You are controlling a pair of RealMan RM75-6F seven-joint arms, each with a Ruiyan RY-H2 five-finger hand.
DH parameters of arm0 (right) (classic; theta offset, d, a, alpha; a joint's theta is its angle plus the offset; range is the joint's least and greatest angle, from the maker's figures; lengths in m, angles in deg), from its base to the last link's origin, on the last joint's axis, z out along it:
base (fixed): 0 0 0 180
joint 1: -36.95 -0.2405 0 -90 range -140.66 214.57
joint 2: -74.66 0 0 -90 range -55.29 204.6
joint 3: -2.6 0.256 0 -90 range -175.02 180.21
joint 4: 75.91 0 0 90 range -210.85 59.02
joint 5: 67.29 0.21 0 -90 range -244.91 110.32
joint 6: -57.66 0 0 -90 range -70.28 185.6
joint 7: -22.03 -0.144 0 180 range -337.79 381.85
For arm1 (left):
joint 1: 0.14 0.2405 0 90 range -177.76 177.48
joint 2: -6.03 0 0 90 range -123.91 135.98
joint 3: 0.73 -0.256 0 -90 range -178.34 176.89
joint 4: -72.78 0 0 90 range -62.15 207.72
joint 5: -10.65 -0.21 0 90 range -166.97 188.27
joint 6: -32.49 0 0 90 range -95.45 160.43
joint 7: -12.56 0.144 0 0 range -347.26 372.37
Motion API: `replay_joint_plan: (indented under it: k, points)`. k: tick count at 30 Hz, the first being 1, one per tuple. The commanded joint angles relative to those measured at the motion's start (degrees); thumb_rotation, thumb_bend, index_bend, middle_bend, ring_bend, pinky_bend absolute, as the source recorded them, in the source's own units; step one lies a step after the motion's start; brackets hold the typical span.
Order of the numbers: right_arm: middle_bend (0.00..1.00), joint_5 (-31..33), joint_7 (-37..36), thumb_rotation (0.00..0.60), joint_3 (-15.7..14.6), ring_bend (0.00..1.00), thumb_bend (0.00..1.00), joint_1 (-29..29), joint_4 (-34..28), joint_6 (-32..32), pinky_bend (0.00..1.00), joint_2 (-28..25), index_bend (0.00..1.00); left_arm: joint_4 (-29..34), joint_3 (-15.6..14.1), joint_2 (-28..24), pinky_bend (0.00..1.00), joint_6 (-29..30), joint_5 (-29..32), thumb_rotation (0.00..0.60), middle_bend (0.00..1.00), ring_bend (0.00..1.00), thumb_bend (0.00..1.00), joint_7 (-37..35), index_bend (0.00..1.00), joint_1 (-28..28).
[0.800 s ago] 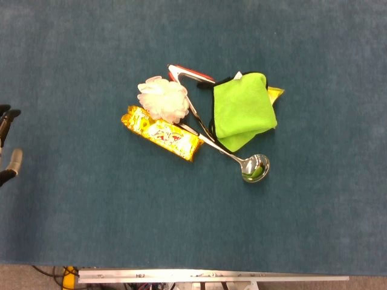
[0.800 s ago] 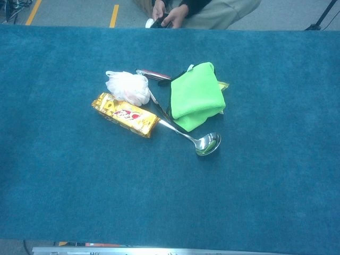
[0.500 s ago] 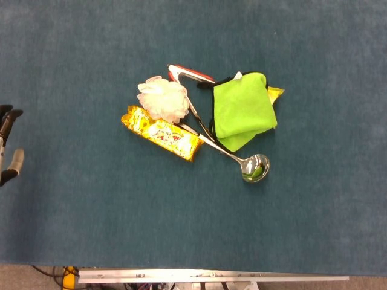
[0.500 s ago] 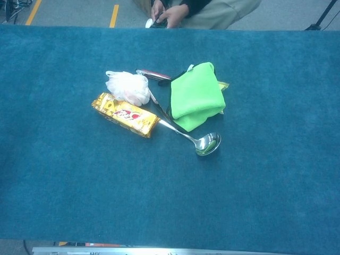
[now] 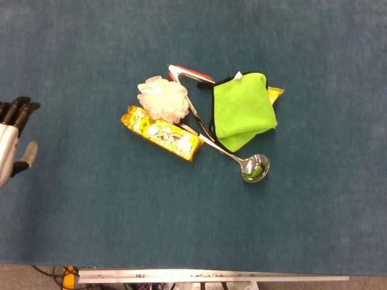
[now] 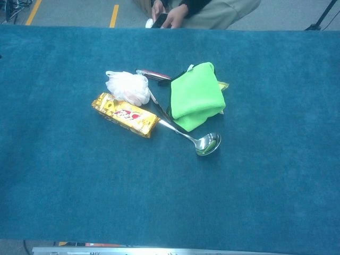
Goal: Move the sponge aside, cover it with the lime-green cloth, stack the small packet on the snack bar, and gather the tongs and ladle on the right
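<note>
Head view: the left robot hand (image 5: 13,142) enters at the left edge, fingers spread and holding nothing, well apart from the clutter. The white sponge (image 5: 163,99) touches the snack bar (image 5: 161,133); the tongs (image 5: 190,75) run beneath the lime-green cloth (image 5: 242,111), which hides most of the small packet (image 5: 276,92).

Chest view: no robot hand appears. The sponge (image 6: 128,87) sits at the pile's left on the desk (image 6: 64,180). Probably best gripped from above, lifting clear before moving it, so the bar and tongs stay undisturbed.
</note>
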Motion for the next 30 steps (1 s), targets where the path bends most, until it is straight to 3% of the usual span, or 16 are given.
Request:
replay_joint_plan:
  k: [1,11,15,19,30]
  points:
    - [0.46,-0.8,0.4,0.6,-0.2,0.4,0.14,-0.3,-0.5,0.0,0.48,-0.2,0.36,-0.8,0.6,-0.6,0.19,-3.9,-0.4,0.6,0.19,0.23,0.38,-3.5,0.18,-2.9]
    - [0.46,-2.8,2.0,0.6,-1.2,0.4,0.14,0.2,-2.7,1.4,0.48,-0.8,0.36,-5.0,2.8,2.3,0.19,-12.2,-1.3,0.6,0.18,0.23,0.38,-8.4,0.17,-11.0]
    - [0.46,-2.8,2.5,0.6,-1.5,0.4,0.14,0.6,-3.2,1.8,0.48,-1.0,0.36,-6.2,3.6,3.7,0.19,-16.7,0.2,0.6,0.15,0.2,0.38,-9.1,0.1,-14.5]
    - [0.46,-2.7,2.7,0.6,-1.6,0.4,0.14,1.1,-3.4,2.4,0.48,-1.2,0.36,-7.1,4.5,5.1,0.17,-21.9,2.8,0.6,0.08,0.1,0.37,-7.0,0.0,-18.3]
    - [0.46,-2.5,2.5,0.6,-1.7,0.4,0.14,1.1,-3.6,2.1,0.48,-1.3,0.36,-12.3,6.5,12.5,0.16,-31.3,11.1,0.6,0.0,0.04,0.34,-1.9,0.0,-27.3]
